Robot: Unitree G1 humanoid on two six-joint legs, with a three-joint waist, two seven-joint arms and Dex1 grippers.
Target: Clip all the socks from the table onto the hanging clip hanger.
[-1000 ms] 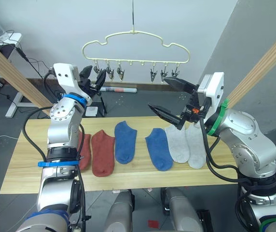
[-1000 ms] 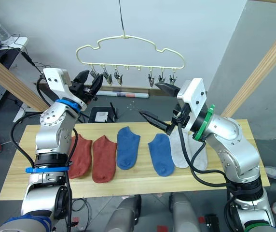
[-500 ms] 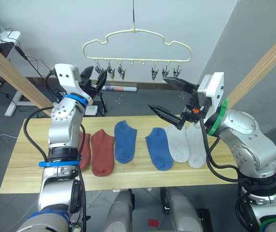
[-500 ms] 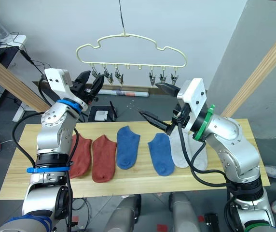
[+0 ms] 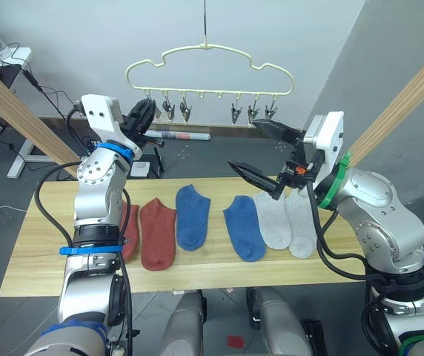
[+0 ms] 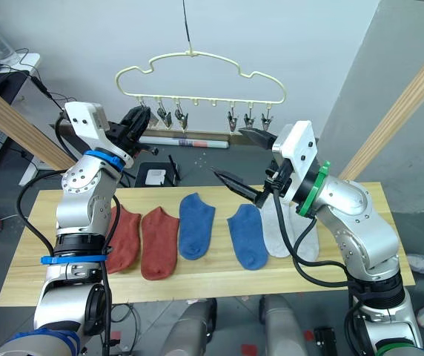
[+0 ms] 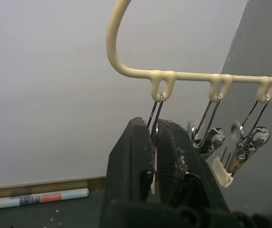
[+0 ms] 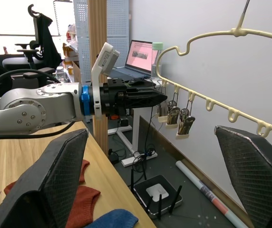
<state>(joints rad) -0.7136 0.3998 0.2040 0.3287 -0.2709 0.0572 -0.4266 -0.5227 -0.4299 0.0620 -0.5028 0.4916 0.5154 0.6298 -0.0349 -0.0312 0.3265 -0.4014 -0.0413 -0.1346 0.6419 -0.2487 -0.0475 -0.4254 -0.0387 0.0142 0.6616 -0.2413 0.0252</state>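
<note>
Pinching the end clip (image 7: 154, 124) of the clip hanger (image 5: 209, 63) between my left gripper's (image 5: 144, 116) two fingers, I judge I am squeezing it so its jaws part for a sock. My right gripper (image 5: 265, 156) hangs empty with its fingers spread wide, raised between the hanger and the table (image 5: 30, 256), probably ready to fetch. All six socks lie flat in a row on the wood: two rust-red socks (image 5: 157, 234) at my left, two blue socks (image 5: 192, 216) in the middle, two light grey socks (image 5: 275, 221) at my right, side by side. None is clipped yet; the other clips (image 5: 236, 114) hang bare.
</note>
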